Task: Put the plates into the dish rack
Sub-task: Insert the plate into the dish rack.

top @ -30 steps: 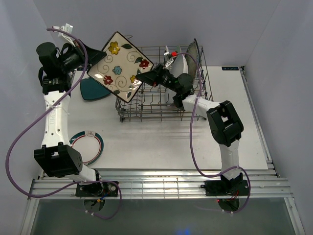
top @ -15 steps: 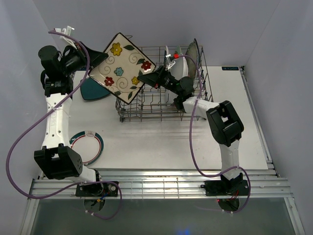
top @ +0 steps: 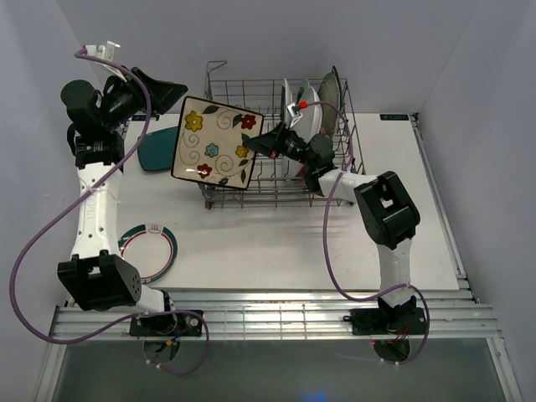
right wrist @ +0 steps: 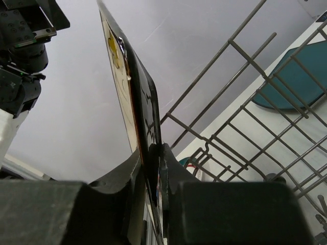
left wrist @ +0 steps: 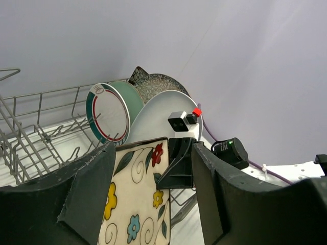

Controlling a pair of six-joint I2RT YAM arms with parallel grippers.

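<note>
— Top external view: what is loaded?
— Round plates (top: pixel 311 113) are stood in the grey wire dish rack (top: pixel 251 81), at its right end. The floral square plate (top: pixel 213 141) is pinched by the right gripper (top: pixel 266 142) over the rack's left end; the left gripper (top: pixel 163 88) is spread and empty. The teal square plate (top: pixel 157 152) and the rimmed round plate (top: pixel 172 243) are left by the desk's left edge.

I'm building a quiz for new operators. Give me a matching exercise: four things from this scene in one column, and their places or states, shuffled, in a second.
Column one
1. floral plate
2. teal plate
3. speckled plate
4. left tool

Column two
A. open, holding nothing
B. upright in the rack
C. pinched by the right tool
D. flat on the table, left of the rack

Pairs: 1-C, 2-D, 3-B, 4-A
</note>
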